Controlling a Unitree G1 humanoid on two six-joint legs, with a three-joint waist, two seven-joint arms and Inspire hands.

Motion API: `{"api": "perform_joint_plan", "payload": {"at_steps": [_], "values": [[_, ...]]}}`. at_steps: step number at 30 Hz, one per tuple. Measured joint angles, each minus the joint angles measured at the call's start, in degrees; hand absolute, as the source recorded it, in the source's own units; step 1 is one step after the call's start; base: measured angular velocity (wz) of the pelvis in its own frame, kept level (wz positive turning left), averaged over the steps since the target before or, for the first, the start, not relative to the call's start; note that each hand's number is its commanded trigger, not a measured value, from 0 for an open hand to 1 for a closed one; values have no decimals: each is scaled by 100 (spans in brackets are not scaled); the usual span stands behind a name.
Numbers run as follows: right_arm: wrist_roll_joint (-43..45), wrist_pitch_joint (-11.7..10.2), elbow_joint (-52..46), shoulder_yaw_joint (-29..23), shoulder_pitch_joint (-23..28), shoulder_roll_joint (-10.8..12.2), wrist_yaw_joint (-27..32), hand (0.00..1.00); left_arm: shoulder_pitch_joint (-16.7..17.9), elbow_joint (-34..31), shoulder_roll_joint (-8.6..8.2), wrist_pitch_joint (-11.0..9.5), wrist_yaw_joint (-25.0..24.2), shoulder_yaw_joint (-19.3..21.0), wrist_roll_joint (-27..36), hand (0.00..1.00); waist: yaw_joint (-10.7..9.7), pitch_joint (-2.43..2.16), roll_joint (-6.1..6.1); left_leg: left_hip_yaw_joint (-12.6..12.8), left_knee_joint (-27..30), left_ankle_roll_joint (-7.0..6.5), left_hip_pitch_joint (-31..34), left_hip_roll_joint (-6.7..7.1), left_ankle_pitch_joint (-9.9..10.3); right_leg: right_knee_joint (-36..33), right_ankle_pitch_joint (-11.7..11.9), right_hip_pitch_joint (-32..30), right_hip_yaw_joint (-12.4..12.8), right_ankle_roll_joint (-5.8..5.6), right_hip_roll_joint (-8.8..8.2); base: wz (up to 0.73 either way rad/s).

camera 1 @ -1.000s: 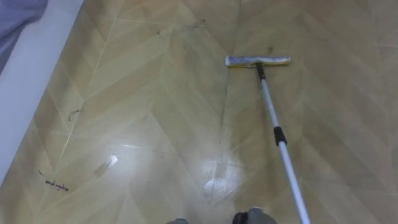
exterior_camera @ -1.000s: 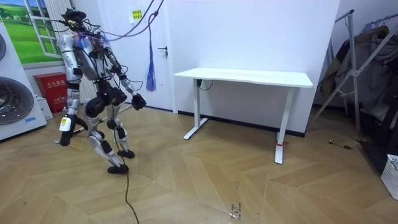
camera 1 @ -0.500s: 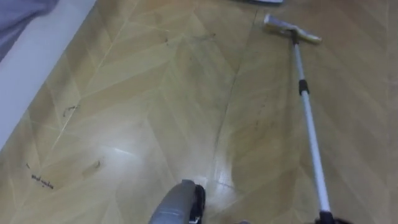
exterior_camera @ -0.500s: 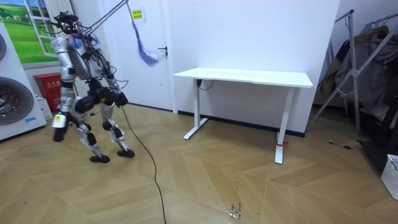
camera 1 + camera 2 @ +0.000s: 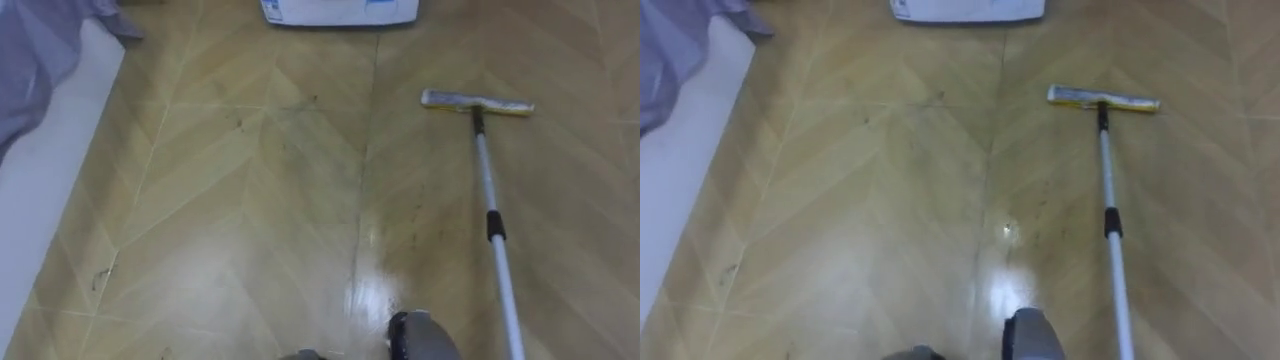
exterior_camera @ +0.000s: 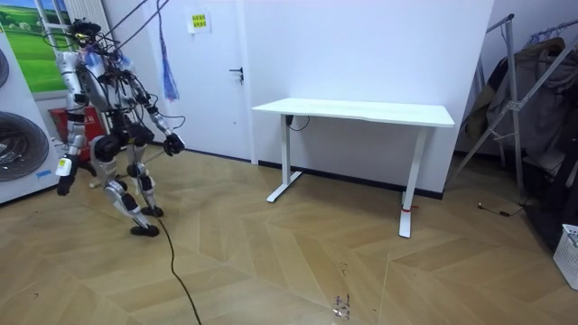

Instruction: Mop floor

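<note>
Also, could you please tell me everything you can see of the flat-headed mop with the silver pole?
The flat-headed mop has a pale rectangular head lying flat on the wooden herringbone floor, crosswise to its pole. A black joint links head and silvery, metal-looking pole, which carries a black collar midway and runs toward the robot, off the bottom edge. What holds it cannot be told.

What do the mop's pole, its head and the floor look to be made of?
The pole looks like metal: pale silvery sheen; its dark collar is probably plastic. The mop head is a flat pale bar with a yellowish edge, perhaps sponge or cloth. The floor is glossy wood-look boards in chevrons, with bright glare; laminate or vinyl possible.
</note>
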State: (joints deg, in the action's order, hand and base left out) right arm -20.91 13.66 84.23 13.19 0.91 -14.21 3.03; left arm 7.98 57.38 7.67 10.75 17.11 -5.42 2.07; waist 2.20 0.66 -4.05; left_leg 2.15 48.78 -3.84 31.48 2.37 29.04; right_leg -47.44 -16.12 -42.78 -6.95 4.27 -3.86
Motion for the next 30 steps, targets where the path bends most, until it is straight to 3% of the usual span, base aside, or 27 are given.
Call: {"api": "perform_joint_plan", "payload": {"at_steps": [1, 2, 4, 5, 7, 8, 10, 11, 12, 16, 19, 24, 30], "values": [[44, 69, 14, -36, -169, -22, 20, 100, -24, -1, 9, 14, 1, 13, -1, 0, 14, 8, 27, -2, 9, 19, -20, -2, 9, -44, -57, 10, -14, 28, -5, 22], [101, 106, 64, -92, -518, -109, 73, 100, -59, -4, 10, 26, 8, 11, 12, 0, 32, 46, 69, -8, 148, 50, 11, -57, 9, -96, -174, 27, -59, 27, 27, 18], [144, 110, 92, -96, -1068, -278, 166, 100, -120, -47, 23, 32, 22, -38, 23, 0, 160, 101, 148, -2, 655, 260, 183, -170, -108, -209, -281, 64, -114, 152, 75, 3], [132, 103, 91, -95, -1432, -397, 190, 100, -122, -105, 32, 60, 27, -40, 30, 0, 305, 120, 187, -7, 1058, 431, 339, -254, -251, -271, -363, 98, -112, 194, 152, -13], [110, -6, 27, -61, -1923, -485, 190, 100, -206, -117, 82, 64, 48, -53, 71, 0, 429, 154, 299, -31, 1386, 502, 537, -323, -465, -269, -409, 134, -82, 240, 230, 4], [40, -36, -105, -79, -2140, -514, 177, 100, -270, -139, 119, 43, 123, -60, 69, 0, 450, 158, 383, -83, 1212, 524, 685, -344, -452, -216, -391, 133, -76, 223, 240, 37], [-137, -130, -219, -115, -2421, -541, 104, 100, -283, -224, 167, -21, 137, -157, 41, 0, 502, 157, 421, -65, 547, 537, 918, -336, -465, -97, -360, 169, -75, 199, 265, 35], [-161, -212, -225, -159, -2477, -533, 57, 100, -314, -208, 166, -39, 134, -159, 6, 0, 590, 161, 435, -45, 21, 402, 938, -320, -684, -3, -350, 271, -59, 180, 282, 17], [-203, -267, -229, -162, -2446, -506, 35, 100, -304, -165, 177, -36, 134, -154, -22, 0, 627, 144, 451, -38, -158, 236, 788, -291, -863, 133, -328, 415, -31, 135, 289, 18], [-168, -366, -167, -133, -1987, -505, -111, 100, -393, -69, 230, -44, 109, -141, -49, 0, 621, 132, 411, 12, -678, 89, 380, -297, -960, 768, -196, 888, -140, 5, 342, 16], [-137, -442, -161, -92, -1410, -456, -194, 100, -424, 66, 217, -93, 27, -106, -65, 0, 588, 106, 323, 14, -1083, 77, -194, -274, -964, 1253, -125, 1524, -198, -62, 302, -7], [-137, -721, -67, -35, -588, -116, -356, 100, -423, 450, 180, -317, -143, 18, -55, 0, 337, 28, 253, 98, -2226, 39, -1511, -213, -1137, 2306, 95, 2778, -305, -134, 313, -10], [932, -792, 123, -156, 53, -49, -307, 100, 116, 450, 133, -413, -144, 547, -56, 0, 65, -88, 375, 242, -3306, 115, -2860, -99, -1382, 2946, 120, 3790, -262, -170, 298, -16]]}}
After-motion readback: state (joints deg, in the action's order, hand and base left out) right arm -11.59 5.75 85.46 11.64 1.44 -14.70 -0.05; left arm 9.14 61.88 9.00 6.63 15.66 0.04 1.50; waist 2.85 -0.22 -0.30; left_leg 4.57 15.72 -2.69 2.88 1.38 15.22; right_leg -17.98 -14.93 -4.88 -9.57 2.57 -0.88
